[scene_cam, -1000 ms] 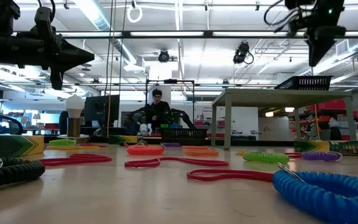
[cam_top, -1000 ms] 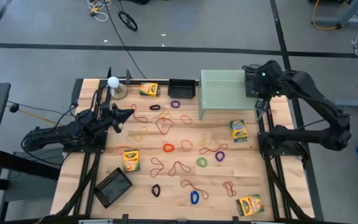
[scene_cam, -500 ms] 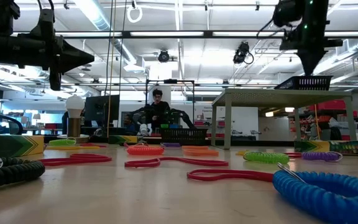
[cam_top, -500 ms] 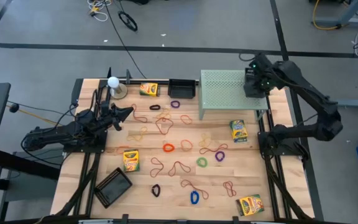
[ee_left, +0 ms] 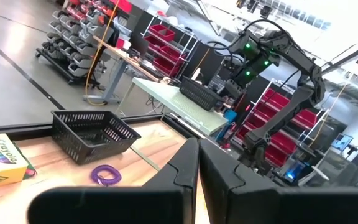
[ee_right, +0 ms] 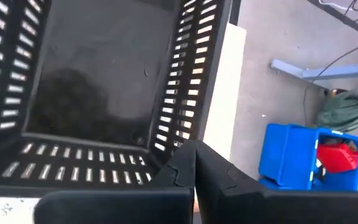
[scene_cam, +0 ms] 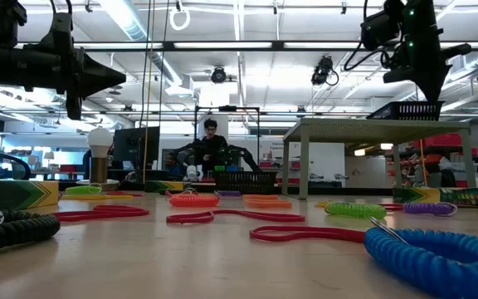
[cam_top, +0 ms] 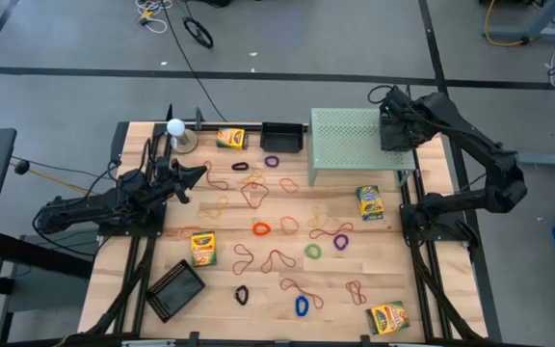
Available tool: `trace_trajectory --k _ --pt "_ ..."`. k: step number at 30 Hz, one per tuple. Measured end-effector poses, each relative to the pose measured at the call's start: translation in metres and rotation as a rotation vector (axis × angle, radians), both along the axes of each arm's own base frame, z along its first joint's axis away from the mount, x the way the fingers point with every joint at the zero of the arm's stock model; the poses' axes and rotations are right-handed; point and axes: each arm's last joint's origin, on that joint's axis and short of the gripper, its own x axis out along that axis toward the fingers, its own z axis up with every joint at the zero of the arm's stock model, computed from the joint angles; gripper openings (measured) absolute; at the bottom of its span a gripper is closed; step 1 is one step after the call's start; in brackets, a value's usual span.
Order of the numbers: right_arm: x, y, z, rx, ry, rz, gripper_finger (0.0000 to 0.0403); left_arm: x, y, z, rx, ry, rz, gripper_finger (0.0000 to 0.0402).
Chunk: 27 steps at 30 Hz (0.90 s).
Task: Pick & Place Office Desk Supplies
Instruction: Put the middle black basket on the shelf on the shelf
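A black mesh tray (cam_top: 398, 137) sits on the right end of the pale green shelf (cam_top: 343, 145). My right gripper (cam_top: 394, 123) comes down on it from above, shut at its rim; in the low view it (scene_cam: 431, 93) stands on the tray (scene_cam: 407, 110). Far off over the table's left side, my left gripper (cam_top: 201, 174) hovers shut and empty. Crayon boxes (cam_top: 203, 248) (cam_top: 370, 201) and coloured rubber-band loops (cam_top: 261, 228) lie on the wood. Another tray (cam_top: 282, 136) stands beside the shelf and a further tray (cam_top: 175, 289) lies near the front left. My right gripper is shut at the tray's rim, at a corner (ee_right: 174, 149) where two slotted walls meet. The fingers (ee_right: 219, 180) slant steeply down from above. They hide the exact place of contact. The tray rests level with its bottom on the shelf top.
A white ball on a stand (cam_top: 175, 127) is at the far left corner. Crayon boxes lie at the back (cam_top: 230, 138) and front right (cam_top: 387, 317). A blue coiled band (scene_cam: 438, 257) lies close to the low camera. A person (scene_cam: 212, 145) sits beyond the table.
My right gripper has sunk onto the tray on the shelf and shifted a little toward the table's right, while its wrist has rolled markedly. The tray and shelf have stayed put.
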Motion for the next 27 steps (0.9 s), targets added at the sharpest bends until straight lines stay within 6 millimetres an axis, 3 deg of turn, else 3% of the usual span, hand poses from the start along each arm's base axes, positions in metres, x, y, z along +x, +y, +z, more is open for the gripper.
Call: trace_trajectory --k 11,27 --pt "0.0026 0.0009 -0.0069 0.012 -0.054 -0.055 0.0004 0.0 0.0 0.0 0.03 0.016 0.005 0.002" --pt "-0.0009 0.003 -0.0081 0.007 0.002 -0.064 0.0008 0.0 0.0 0.0 0.036 0.019 0.006 0.002"
